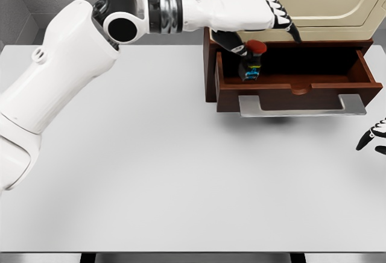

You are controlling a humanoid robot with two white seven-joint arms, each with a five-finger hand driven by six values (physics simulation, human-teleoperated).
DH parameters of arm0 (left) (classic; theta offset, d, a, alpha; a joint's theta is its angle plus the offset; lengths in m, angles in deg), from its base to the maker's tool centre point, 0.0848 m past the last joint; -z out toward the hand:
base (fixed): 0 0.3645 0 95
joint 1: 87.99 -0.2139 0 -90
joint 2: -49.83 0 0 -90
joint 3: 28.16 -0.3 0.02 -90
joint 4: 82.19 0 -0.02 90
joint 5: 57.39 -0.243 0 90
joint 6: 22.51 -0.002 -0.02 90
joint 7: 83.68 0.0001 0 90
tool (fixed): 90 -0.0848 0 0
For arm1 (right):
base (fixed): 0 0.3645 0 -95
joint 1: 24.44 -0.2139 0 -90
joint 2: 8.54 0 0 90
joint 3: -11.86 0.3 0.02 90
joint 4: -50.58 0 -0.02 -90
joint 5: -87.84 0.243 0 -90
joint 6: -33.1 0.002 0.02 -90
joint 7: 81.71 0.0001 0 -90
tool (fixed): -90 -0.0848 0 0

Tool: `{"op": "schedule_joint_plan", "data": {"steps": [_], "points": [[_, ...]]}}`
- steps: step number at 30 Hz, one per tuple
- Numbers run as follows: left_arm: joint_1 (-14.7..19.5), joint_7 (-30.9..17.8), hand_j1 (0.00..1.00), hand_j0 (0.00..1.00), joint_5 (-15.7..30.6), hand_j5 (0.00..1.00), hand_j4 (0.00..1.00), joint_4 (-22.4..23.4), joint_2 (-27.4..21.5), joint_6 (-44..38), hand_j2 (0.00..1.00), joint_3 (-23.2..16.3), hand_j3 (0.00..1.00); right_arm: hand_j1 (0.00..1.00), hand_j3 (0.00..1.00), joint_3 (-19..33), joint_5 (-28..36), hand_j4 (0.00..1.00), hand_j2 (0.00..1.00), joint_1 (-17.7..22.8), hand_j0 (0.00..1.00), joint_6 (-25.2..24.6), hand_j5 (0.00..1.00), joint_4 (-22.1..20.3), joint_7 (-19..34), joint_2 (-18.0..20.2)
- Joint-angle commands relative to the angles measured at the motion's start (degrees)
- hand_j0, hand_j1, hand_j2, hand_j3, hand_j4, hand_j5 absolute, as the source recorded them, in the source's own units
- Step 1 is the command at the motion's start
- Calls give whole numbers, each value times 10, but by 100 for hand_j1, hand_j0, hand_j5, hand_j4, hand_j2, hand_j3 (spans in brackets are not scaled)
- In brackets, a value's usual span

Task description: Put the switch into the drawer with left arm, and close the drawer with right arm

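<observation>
The switch (252,64), a small black block with a red cap and blue and yellow marks, stands slightly tilted inside the open dark wooden drawer (301,88), at its left end. My left hand (265,31) hovers over the drawer. Its thumb (234,41) points down beside the red cap and the other fingers (283,19) stretch away to the right, so the hand is open and not closed on the switch. Only the fingertips of my right hand (374,135) show at the right edge, relaxed, below and right of the drawer's silver handle (301,106).
The drawer juts out from a cream cabinet (313,3) at the back right of the white table (151,172). A grey wall rises behind the table's far edge.
</observation>
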Motion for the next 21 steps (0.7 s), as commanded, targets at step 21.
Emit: {"op": "schedule_joint_plan", "data": {"steps": [21], "points": [[-1,-3,90,90,-3,90,90,6,45,-2,90,-25,90,52,52,0,13,52,52,-11,52,-2,52,0,0,13]]}}
